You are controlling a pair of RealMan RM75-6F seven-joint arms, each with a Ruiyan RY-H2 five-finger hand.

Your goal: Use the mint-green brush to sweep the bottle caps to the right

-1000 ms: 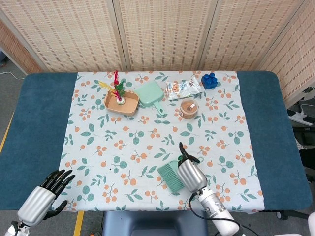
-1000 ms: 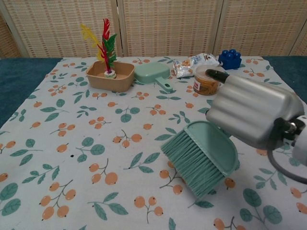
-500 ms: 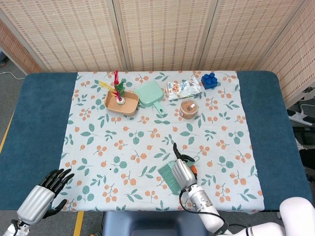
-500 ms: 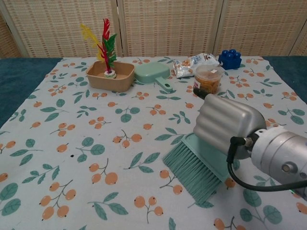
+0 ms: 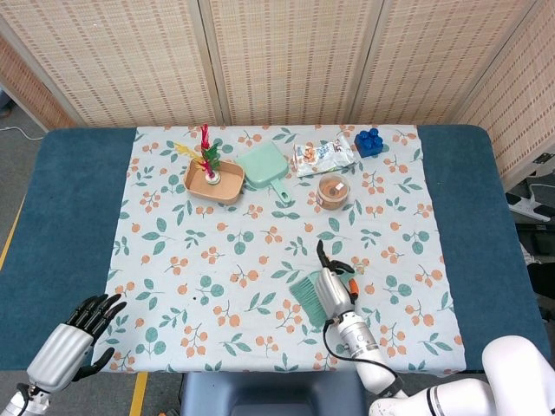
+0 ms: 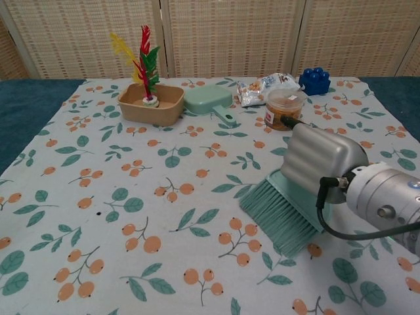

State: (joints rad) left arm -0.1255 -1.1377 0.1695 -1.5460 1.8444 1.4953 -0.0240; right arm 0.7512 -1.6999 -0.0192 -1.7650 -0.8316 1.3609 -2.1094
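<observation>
The counter [image 5: 52,191] is blue, and a cloth [image 5: 173,260] printed with leaves and berries covers its middle. My right hand [image 5: 330,287] sits near the front edge of the cloth, right of centre, closed around the mint-green brush [image 6: 279,209]. The brush lies low on the cloth with its bristles fanned toward the left and front, and its back is under my palm. An orange spot shows just right of my hand in the head view; I cannot tell what it is. My left hand [image 5: 74,336] hangs off the front left corner of the counter, fingers spread, holding nothing.

Along the far edge, from left to right, stand a tan tray [image 6: 149,105] with a feathered shuttlecock [image 6: 146,65] in it, a mint-green dustpan [image 6: 209,102] just beside the tray, a snack packet [image 6: 261,88], and a blue block [image 6: 315,80] at the far right corner of the cloth. A small jar [image 6: 285,109] with an orange-brown filling sits just in front of the packet.
</observation>
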